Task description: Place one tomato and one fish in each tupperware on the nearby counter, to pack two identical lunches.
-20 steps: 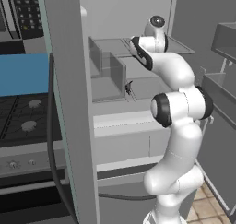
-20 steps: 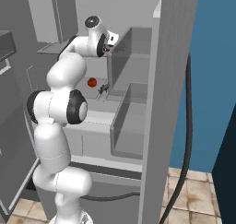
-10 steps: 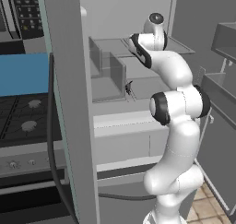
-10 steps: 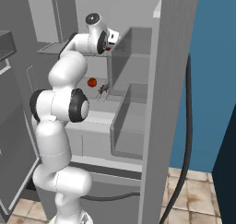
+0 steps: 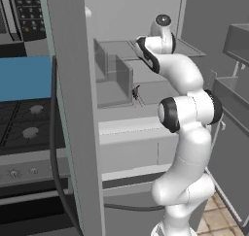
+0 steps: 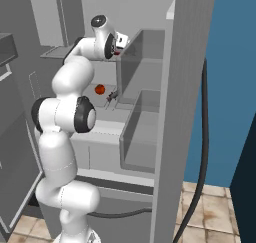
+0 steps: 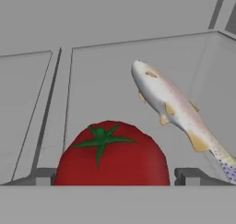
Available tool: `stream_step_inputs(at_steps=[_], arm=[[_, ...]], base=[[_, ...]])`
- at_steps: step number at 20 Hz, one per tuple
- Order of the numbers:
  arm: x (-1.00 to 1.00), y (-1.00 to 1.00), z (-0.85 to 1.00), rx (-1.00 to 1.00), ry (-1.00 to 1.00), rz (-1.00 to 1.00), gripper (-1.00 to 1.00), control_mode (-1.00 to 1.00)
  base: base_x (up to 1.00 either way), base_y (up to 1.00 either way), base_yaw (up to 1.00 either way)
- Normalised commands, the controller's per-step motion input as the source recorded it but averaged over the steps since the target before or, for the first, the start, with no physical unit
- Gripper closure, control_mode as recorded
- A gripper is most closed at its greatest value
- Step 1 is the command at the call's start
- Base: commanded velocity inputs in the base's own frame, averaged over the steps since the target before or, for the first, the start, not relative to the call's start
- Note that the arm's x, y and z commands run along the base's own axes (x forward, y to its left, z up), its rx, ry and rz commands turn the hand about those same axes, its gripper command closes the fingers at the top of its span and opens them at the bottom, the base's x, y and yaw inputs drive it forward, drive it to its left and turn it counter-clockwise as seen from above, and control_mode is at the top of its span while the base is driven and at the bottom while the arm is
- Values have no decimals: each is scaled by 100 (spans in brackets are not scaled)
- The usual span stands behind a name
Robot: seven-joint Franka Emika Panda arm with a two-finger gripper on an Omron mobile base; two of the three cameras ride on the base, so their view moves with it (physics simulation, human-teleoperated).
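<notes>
Inside grey fridge shelf, tool wide open around tomato, fish beside.

- In the hand view we have a tomato dead ahead, filling the gap between our wide-spread fingertips.
- A fish lies just beside the tomato, on its right in that view, slanting away; it narrows the room on that side.
- To the tomato's left the grey shelf floor lies bare.
- From the right base view, a translucent bin wall stands close beside the gripper.
</notes>
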Motion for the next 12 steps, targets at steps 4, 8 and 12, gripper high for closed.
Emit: stream_step_inputs(at_steps=[4,8,12], arm=[[23,0,-6,0,0,0,100,-100],[20,0,-1,0,0,0,100,-100],[5,0,-1,0,0,0,100,-100]], base=[[0,0,0],[0,0,0],[0,0,0]])
